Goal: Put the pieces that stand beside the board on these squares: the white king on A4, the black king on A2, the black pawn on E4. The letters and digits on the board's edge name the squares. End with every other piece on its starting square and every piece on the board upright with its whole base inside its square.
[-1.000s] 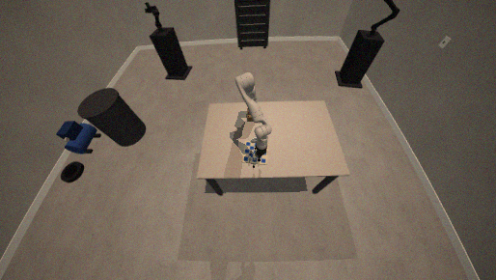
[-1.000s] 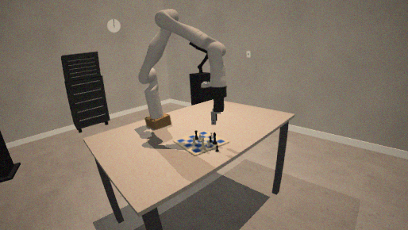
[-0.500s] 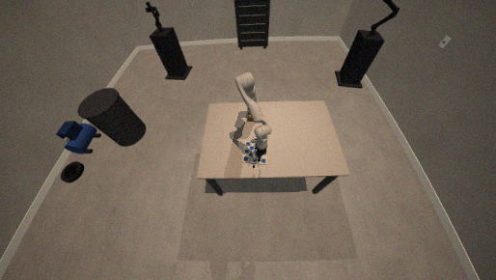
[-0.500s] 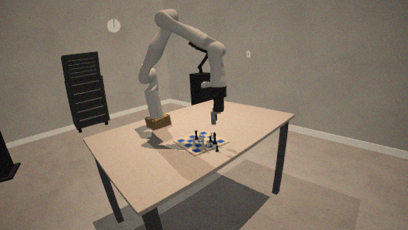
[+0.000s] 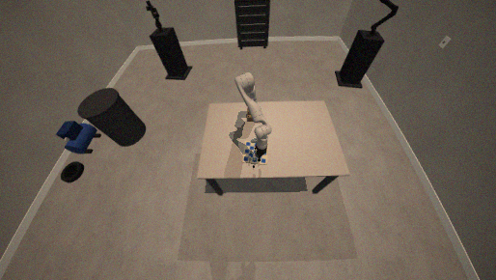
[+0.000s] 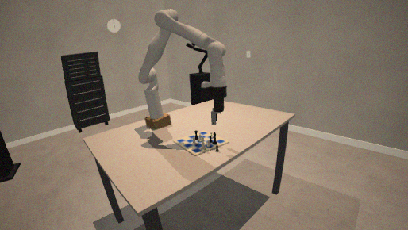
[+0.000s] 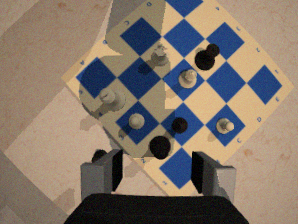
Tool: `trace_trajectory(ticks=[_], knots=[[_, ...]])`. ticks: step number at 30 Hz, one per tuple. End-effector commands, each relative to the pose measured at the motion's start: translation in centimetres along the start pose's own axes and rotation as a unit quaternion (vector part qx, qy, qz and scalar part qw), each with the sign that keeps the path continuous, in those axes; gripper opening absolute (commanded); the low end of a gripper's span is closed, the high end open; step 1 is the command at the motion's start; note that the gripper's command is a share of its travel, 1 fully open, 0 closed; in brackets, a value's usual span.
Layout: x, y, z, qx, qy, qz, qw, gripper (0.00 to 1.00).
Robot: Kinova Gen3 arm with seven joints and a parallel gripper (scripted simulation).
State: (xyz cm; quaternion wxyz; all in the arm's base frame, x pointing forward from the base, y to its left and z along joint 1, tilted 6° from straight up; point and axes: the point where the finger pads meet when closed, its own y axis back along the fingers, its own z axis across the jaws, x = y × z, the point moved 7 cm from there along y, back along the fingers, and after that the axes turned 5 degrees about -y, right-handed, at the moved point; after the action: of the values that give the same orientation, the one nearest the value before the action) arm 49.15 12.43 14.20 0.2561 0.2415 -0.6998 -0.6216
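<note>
Blue-and-cream chessboard (image 5: 263, 160) (image 6: 221, 141) (image 7: 265, 85) on the pale counter (image 5: 299, 140) (image 6: 254, 119) (image 7: 40, 145), bearing light and dark pieces. In the wrist view, the end effector (image 5: 260, 158) (image 6: 213, 120) (image 7: 157, 165) is wide apart, holding nothing; between its nine and ten o'clock, a partly hidden dark piece (image 5: 254, 166) (image 6: 217, 149) (image 7: 100, 155), type indistinct, stands just beside the board.

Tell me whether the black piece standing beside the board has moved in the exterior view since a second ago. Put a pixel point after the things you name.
No. The black piece (image 5: 254, 166) (image 6: 217, 149) (image 7: 99, 155) shows no visible shift: it stands just off the same edge of the board (image 5: 263, 160) (image 6: 222, 141) (image 7: 184, 36).
</note>
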Motion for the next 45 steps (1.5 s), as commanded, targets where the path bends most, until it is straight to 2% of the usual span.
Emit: trace_trajectory(ticks=[1,7,26,32,38,40,45], knots=[[0.1,0.1,-0.1,-0.001,0.011,0.002,1.0,1.0],[0.1,0.0,-0.1,-0.001,0.018,0.003,1.0,1.0],[0.4,-0.6,-1.2,-0.005,0.157,0.01,0.987,1.0],[0.5,-1.0,-1.8,-0.007,0.235,0.013,0.972,1.0],[0.5,-1.4,-2.5,-0.01,0.325,0.015,0.945,1.0],[0.5,-1.4,-2.5,-0.01,0.325,0.015,0.945,1.0],[0.4,-1.7,-3.1,-0.013,0.407,0.016,0.913,1.0]])
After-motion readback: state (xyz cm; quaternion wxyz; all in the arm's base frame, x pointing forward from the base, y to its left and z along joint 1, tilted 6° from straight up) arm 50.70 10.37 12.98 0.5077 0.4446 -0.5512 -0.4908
